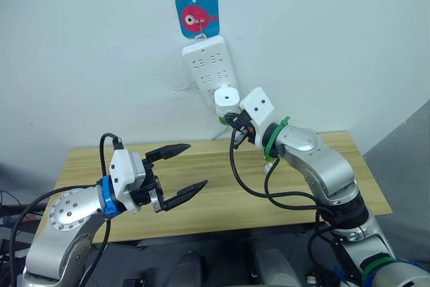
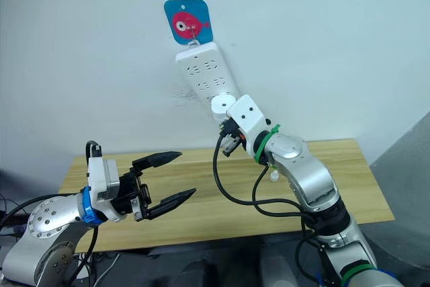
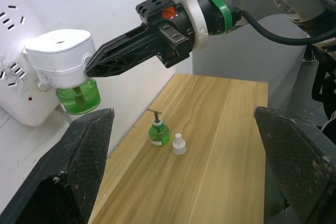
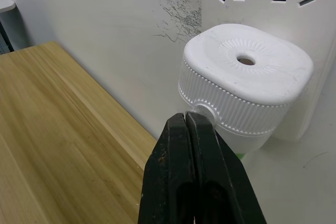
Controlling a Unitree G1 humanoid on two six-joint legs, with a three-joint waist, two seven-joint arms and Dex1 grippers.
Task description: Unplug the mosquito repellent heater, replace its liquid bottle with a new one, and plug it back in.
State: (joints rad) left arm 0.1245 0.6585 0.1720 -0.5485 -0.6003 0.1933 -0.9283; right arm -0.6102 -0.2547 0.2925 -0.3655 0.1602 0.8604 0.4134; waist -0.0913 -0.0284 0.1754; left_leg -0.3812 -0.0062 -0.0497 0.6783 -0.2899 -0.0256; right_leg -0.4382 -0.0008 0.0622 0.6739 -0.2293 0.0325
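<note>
Heater (image 4: pixel 244 85) plugged in, touching closed right pincer (image 4: pixel 187 120) tips.

No words, brand names or numbers can be read anywhere. The one sign is a pink cartoon fish with a round eye printed on the blue rounded-square hook plate (image 1: pixel 197 13) on the wall, from which the long white plastic power strip (image 1: pixel 209 67) hangs.

Lab-like test corner: bare wooden table (image 1: pixel 222 193), wall-hung power strip (image 1: pixel 209 65).
</note>
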